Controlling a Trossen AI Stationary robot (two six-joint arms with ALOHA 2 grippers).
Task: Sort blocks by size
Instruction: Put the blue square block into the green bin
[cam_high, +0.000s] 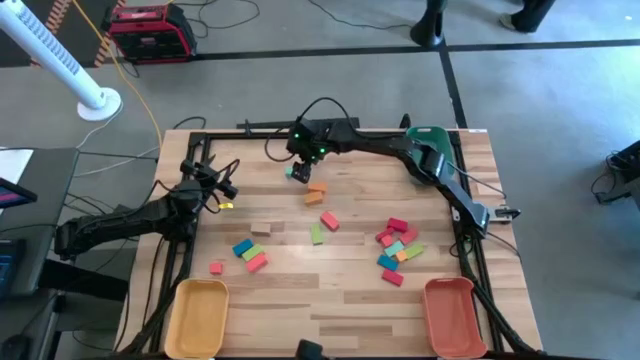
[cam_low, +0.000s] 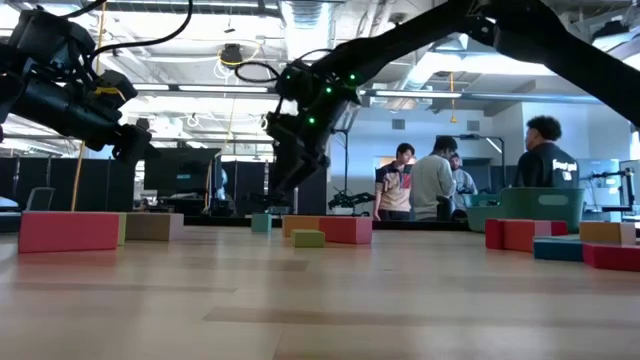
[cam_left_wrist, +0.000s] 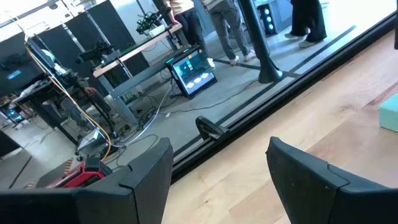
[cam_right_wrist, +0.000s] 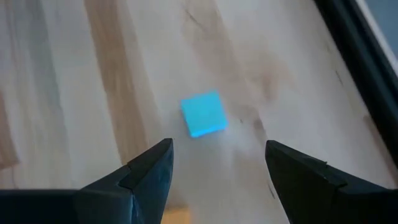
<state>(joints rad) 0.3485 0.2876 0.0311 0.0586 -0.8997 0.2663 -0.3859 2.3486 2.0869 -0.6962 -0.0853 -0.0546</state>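
A small teal block (cam_right_wrist: 203, 114) lies flat on the wooden table (cam_high: 300, 290), near its far middle. My right gripper (cam_right_wrist: 217, 168) hovers over it, tilted downward and open, with the block just beyond its fingertips and untouched. In the high view the same gripper (cam_high: 299, 160) is beside the teal block (cam_high: 297, 172) and two orange blocks (cam_high: 316, 191). More blocks lie scattered mid-table: a red one (cam_high: 329, 221), a green one (cam_high: 317, 235), a tan one (cam_high: 261, 228) and a cluster (cam_high: 397, 247) to the right. My left gripper (cam_high: 226, 190) waits open at the left edge, empty.
A yellow tray (cam_high: 197, 315) and an orange tray (cam_high: 449, 316) stand at the near edge, and a green tray (cam_high: 430, 140) at the far right under the right arm. People stand in the room beyond the table (cam_low: 430, 185). Bare wood lies between the near trays.
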